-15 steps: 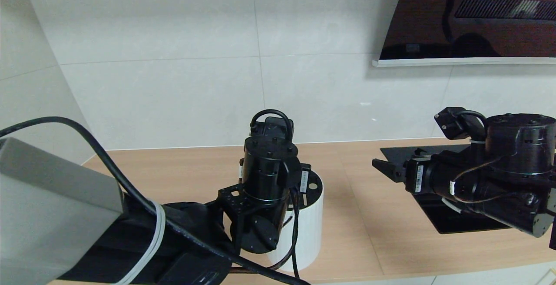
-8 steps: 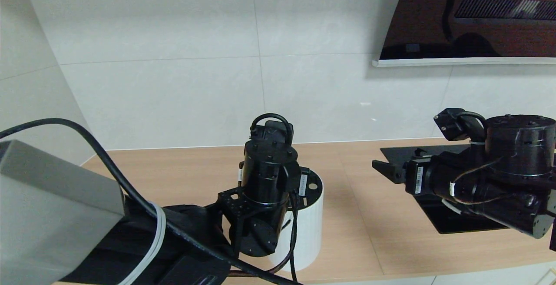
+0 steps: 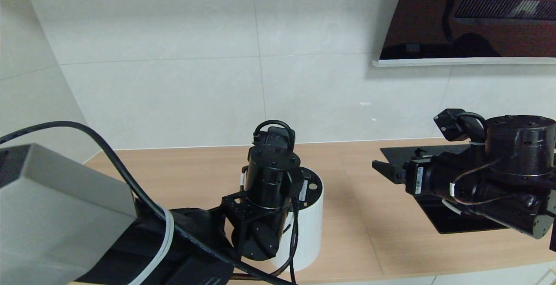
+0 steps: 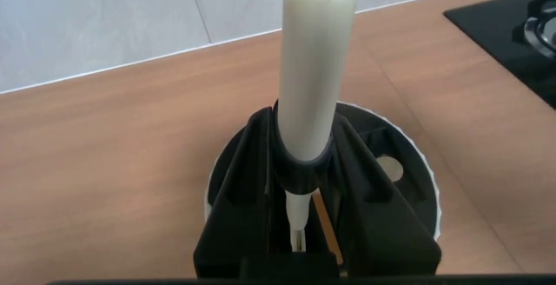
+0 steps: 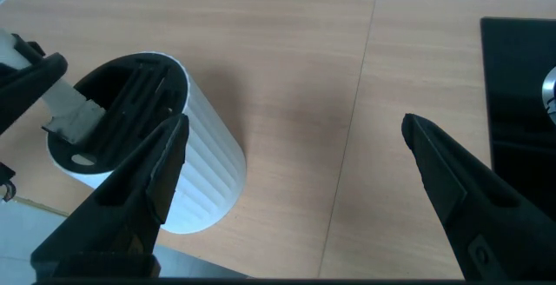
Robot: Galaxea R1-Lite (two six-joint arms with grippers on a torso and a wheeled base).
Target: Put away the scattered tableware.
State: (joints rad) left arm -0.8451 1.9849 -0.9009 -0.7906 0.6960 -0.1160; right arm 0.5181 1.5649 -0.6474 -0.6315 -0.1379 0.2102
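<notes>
Standing near the front edge of the wooden counter [image 3: 173, 167] is a white utensil holder [image 3: 309, 228], a cylinder with fine upright ribs on its wall and a black insert on top cut with long slots and one round hole. Directly above it the left gripper [image 4: 304, 162] is held nearly level, its black fingers [image 4: 248, 176] clamped on a utensil [image 4: 314, 68]. The utensil has a thick cream-white handle with a rounded end, upright, and a dark grey collar where the fingers close on it. Below the collar a thin pale stem runs down into the insert; its working end is hidden, so what kind of utensil it is cannot be told. A thin brown stick [image 4: 326, 224] leans in the insert just beside the stem.

Off to the robot's right, well apart from the holder, the right gripper [image 5: 294, 124] hangs above bare counter with its two fingers spread wide and nothing between them. Under and behind that arm a black cooktop [image 3: 456, 226] is set into the counter. Pale tiled wall [image 3: 173, 81] rises behind the counter, and a dark glossy range hood [image 3: 434, 15] is mounted on it above the cooktop.
</notes>
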